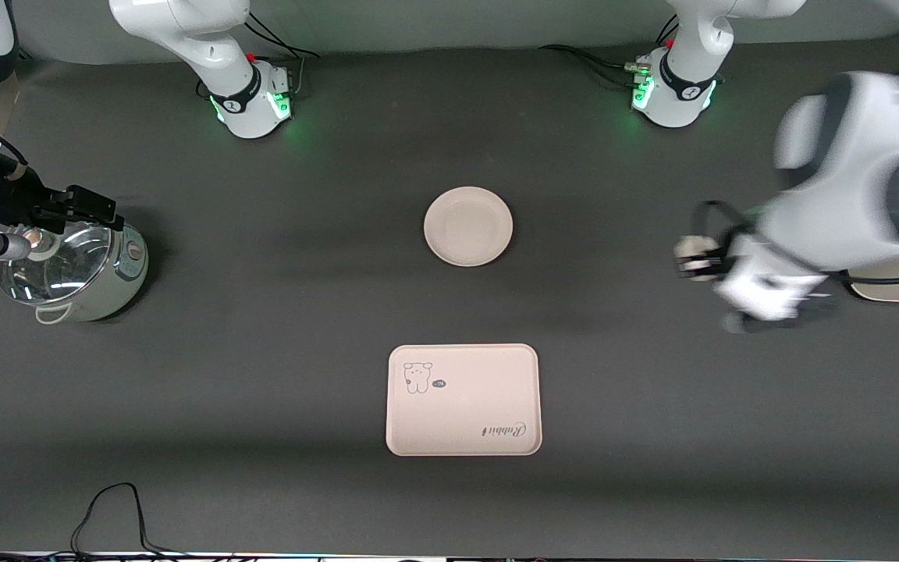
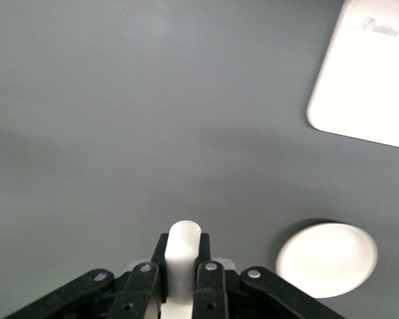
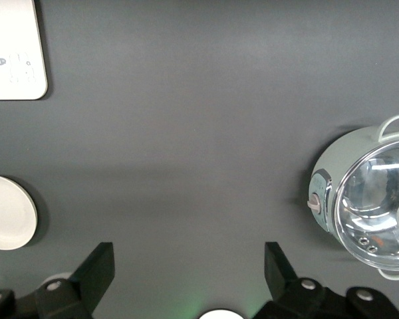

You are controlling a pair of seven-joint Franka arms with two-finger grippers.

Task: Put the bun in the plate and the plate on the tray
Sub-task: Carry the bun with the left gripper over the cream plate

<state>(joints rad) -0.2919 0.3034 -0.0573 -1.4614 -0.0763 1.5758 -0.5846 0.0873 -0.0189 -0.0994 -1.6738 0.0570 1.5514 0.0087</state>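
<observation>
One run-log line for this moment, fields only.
left claw: shut on bun, over bare table | right claw: open, waiting beside pot | plate: empty | tray: empty

My left gripper (image 2: 184,256) hangs in the air at the left arm's end of the counter, jaws clamped on the bun (image 2: 184,247). My right gripper (image 3: 189,266) is up at the right arm's end, jaws spread wide and empty.
</observation>
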